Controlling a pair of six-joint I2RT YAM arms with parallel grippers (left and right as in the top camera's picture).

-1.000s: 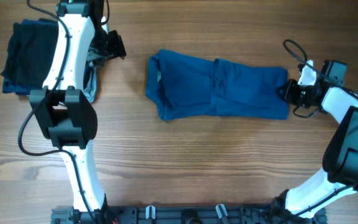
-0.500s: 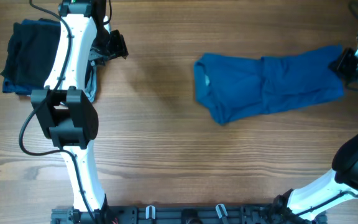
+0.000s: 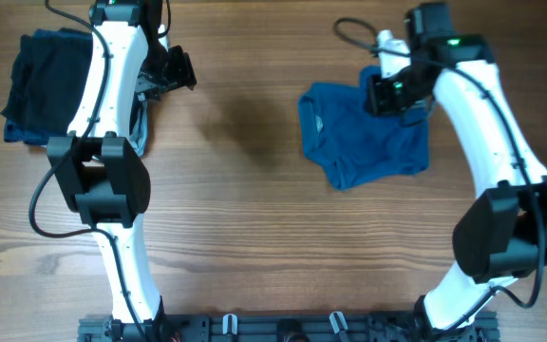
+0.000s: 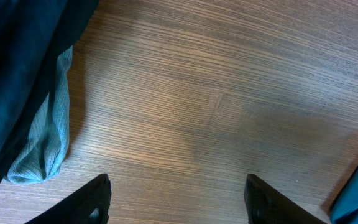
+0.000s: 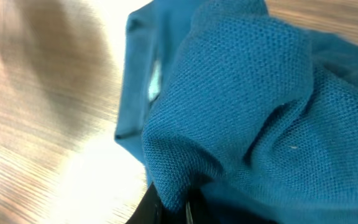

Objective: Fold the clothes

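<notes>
Polo shirt [image 3: 364, 142] well right of dark folded stack [image 3: 41, 81], collar end toward stack. Right gripper [image 3: 389, 93] clamped on bunched shirt fabric. Left gripper [image 4: 179, 202] spread wide, empty, just right of stack; right arm nearer shirt

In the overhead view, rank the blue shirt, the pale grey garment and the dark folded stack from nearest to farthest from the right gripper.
1. blue polo shirt, centre-right, pinched in the right gripper.
2. pale grey garment, on the left side.
3. dark folded stack, far top-left.
</notes>
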